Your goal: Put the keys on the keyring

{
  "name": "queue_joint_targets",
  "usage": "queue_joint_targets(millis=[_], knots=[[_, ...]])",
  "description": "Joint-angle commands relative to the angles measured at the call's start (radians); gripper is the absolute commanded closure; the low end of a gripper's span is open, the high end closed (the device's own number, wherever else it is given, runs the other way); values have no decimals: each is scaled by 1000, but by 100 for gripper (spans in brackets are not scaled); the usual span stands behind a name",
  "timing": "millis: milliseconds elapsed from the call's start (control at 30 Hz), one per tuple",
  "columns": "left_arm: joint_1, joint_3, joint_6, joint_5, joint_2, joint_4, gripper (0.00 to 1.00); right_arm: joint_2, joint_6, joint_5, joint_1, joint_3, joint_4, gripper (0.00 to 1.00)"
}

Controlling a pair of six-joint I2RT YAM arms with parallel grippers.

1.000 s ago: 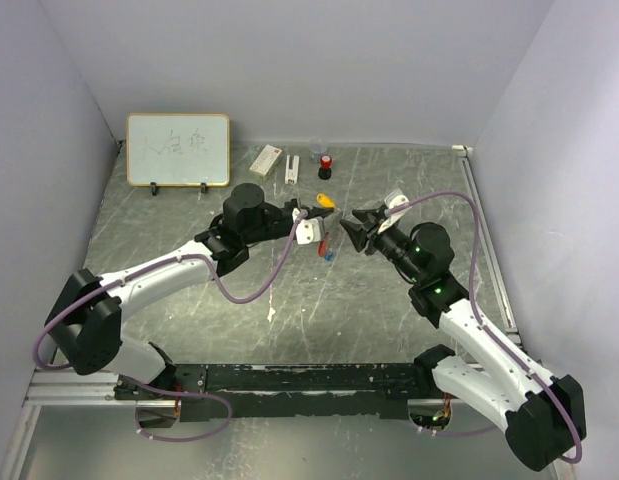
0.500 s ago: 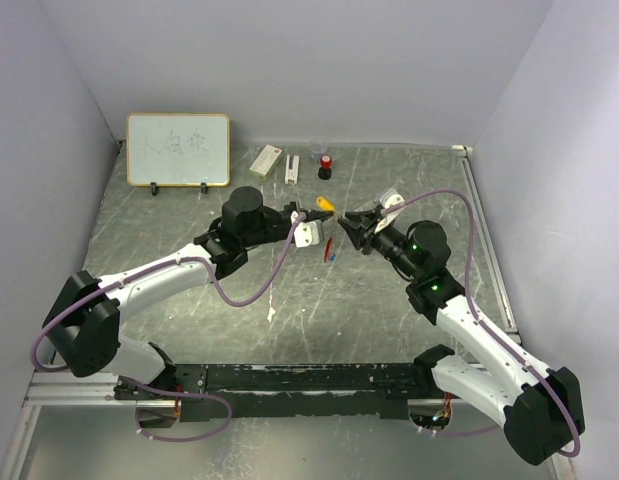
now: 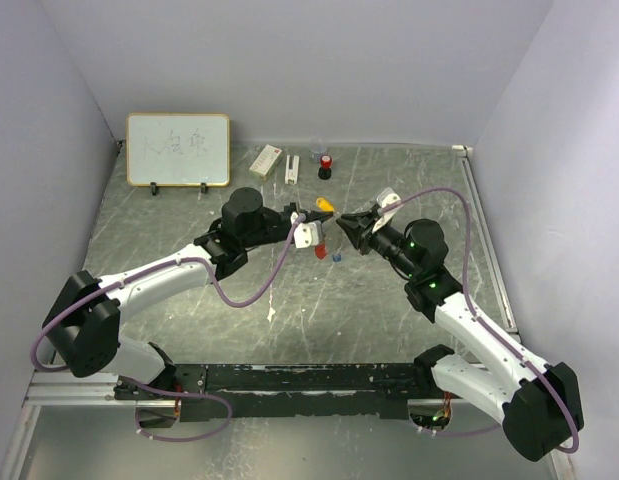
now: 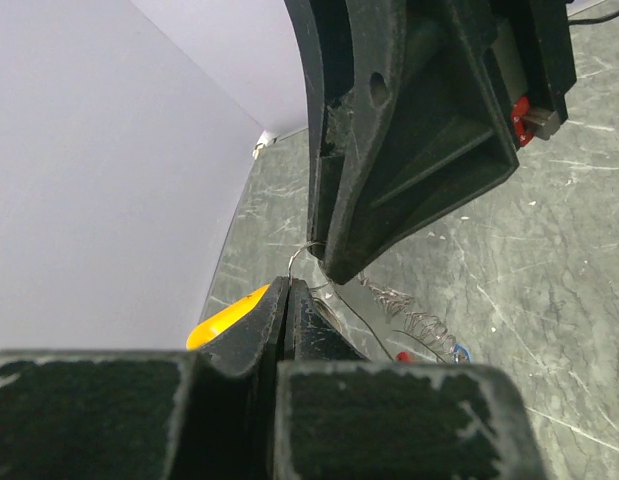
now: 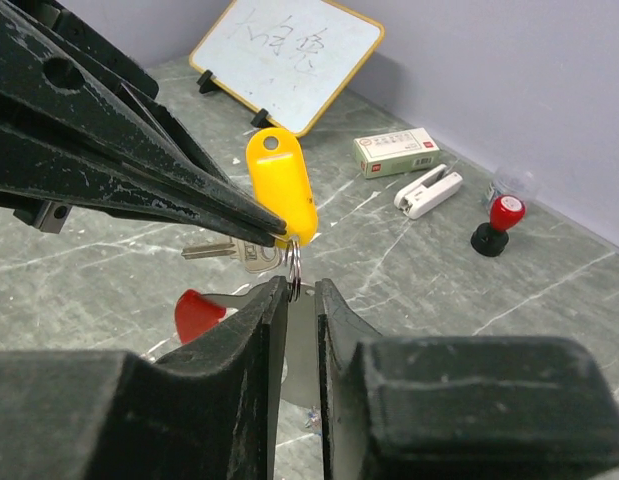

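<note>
The left claw [image 4: 287, 295] is pinching a yellow-tagged ring [image 5: 293, 268] aloft, likely steadying it. The right claw [image 5: 297, 292] is straddling it narrowly; grip unclear.

Landmark: wood-framed whiteboard [image 3: 178, 149], back left on the grey marble-patterned table [image 3: 389, 320]. To its right along the back, in order: white rectangular box [image 3: 266, 157], white plastic clip [image 3: 291, 168], red-and-black cylinder [image 3: 326, 165]. Further right and nearer: yellow plastic tag [image 3: 325, 203], then red-headed key beside blue-headed key [image 3: 337, 257].

Bright even light, faint shadows, wrist views' foreground soft
</note>
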Motion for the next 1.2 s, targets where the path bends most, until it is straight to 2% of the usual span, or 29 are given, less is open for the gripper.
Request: queue_joint_targets(millis=[0,333,567,800,1167], knots=[[-11,-6,-13,34,-27,61,93,0,-12,-7,-3,42,17,83],[-15,-6,-7,25,-30,56,93,24,-10,-20,-3,66,2,85],[-15,5,5,15,-29,42,93,29,-14,-21,-3,93,-40,99],[-14,31,43,1,-19,0,93,35,-35,-3,-3,197,-209,100],[-14,67,102,-17,-21,-44,93,148,-86,7,-3,486,-606,100]])
